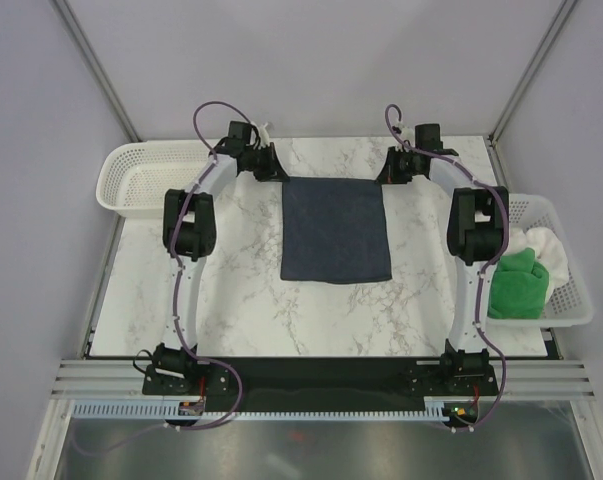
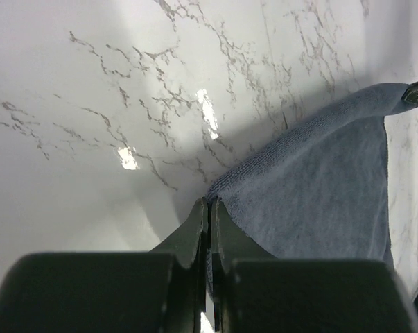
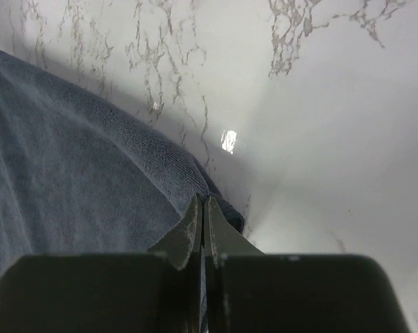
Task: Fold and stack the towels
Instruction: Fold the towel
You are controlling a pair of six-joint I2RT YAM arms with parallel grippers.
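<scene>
The navy towel [image 1: 336, 230] lies spread flat in the middle of the marble table [image 1: 231, 300], and everything else sits around it. At its far left corner the left gripper [image 2: 209, 205] has its two fingers pressed together with hardly a slit between them, pinching the cloth right at the corner. At the far right corner the right gripper [image 3: 202, 201] does the same, its fingers closed on the towel's corner. From the left wrist camera, the far edge between the two corners looks raised into a low ridge off the marble, while the rest of the cloth lies down towards the arm bases. To the right of the navy towel, past the right arm and at the table's edge, stands a white mesh basket [image 1: 571, 300]. It holds the green towel [image 1: 518, 285], bunched at the near end, and the white towel [image 1: 536, 243], fluffy and crumpled, just behind it and touching it. To the left of the navy towel, level with its far edge, a second white mesh basket [image 1: 131, 175] sits at the table's far left corner.
</scene>
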